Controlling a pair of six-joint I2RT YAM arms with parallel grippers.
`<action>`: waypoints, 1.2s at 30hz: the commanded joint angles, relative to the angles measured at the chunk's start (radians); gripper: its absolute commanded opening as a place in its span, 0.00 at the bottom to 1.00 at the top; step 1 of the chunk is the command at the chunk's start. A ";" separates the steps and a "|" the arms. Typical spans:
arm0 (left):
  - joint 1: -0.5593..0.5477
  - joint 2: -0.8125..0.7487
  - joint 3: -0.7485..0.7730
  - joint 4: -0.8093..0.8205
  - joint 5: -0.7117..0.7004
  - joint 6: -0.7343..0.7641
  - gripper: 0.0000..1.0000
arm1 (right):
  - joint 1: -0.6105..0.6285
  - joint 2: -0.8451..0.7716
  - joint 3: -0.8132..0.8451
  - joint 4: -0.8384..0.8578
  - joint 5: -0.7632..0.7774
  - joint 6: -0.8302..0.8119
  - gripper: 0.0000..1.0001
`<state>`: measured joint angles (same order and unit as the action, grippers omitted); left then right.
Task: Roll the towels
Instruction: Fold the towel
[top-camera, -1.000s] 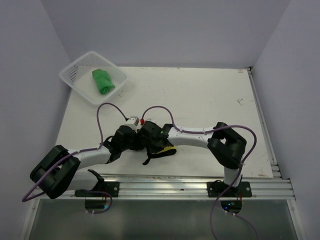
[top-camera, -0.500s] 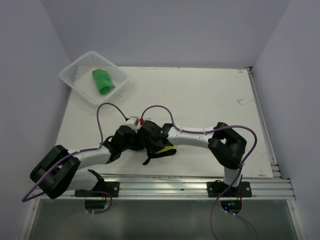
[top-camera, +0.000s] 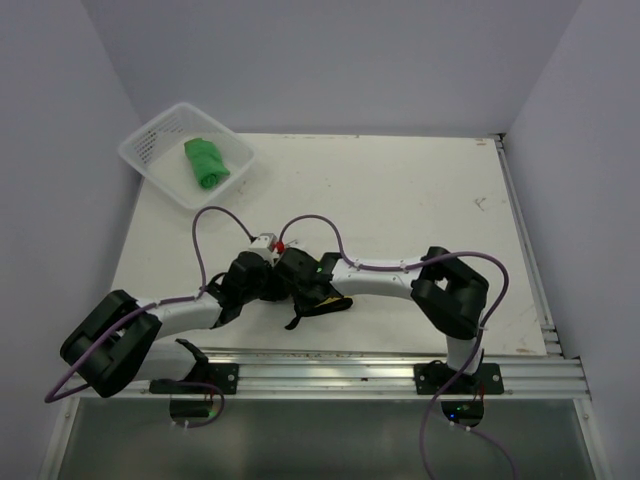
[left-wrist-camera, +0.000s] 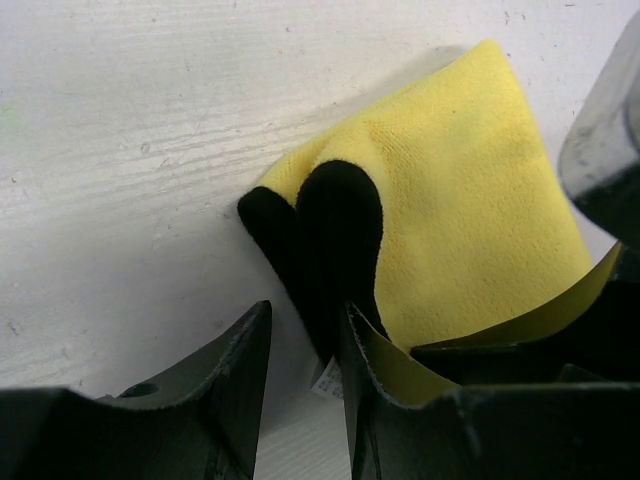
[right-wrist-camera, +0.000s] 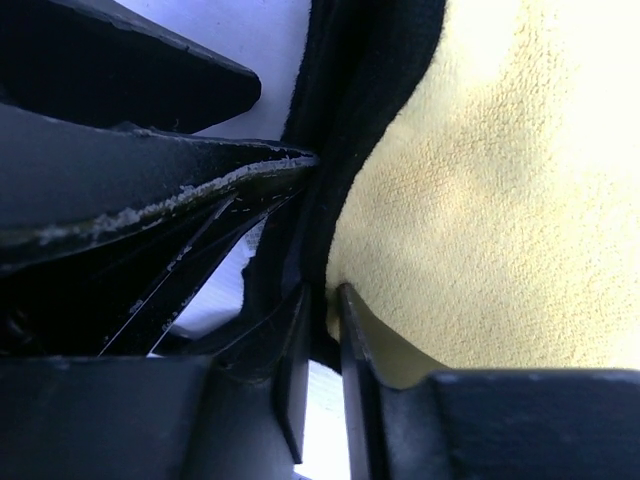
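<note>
The yellow towel (left-wrist-camera: 470, 190), black on its reverse, lies on the white table near the front edge, its front edge turned over into a black fold (left-wrist-camera: 335, 230). My left gripper (left-wrist-camera: 305, 312) is open; the fold runs between its fingers against the right one, with table showing beside the left one. My right gripper (right-wrist-camera: 322, 300) comes in from the other side, its narrow jaws closing on the towel's black edge. In the top view both grippers (top-camera: 285, 288) (top-camera: 312, 295) crowd over the yellow towel (top-camera: 341, 301). The green towel (top-camera: 205, 162) lies rolled in the basket.
The white mesh basket (top-camera: 150, 150) stands at the back left corner of the table (top-camera: 420, 200). Purple cables arch over both wrists. Side walls close in on the left and right, and a metal rail runs along the near edge.
The right arm has shifted slightly left over the yellow towel, so less yellow shows beside it. The left arm and the green towel have not moved.
</note>
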<state>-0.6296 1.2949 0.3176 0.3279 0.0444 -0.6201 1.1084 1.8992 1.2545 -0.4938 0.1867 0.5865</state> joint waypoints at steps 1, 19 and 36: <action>-0.002 0.029 -0.018 -0.018 -0.028 -0.004 0.38 | 0.008 0.015 -0.024 0.023 0.063 0.022 0.19; -0.004 0.029 -0.015 -0.030 -0.029 -0.006 0.37 | 0.011 -0.109 0.040 -0.057 0.100 0.015 0.04; -0.004 0.021 -0.020 -0.030 -0.025 -0.009 0.37 | 0.011 -0.094 0.049 -0.054 0.057 0.036 0.10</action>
<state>-0.6296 1.3033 0.3176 0.3405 0.0441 -0.6281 1.1175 1.8420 1.2751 -0.5392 0.2424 0.6018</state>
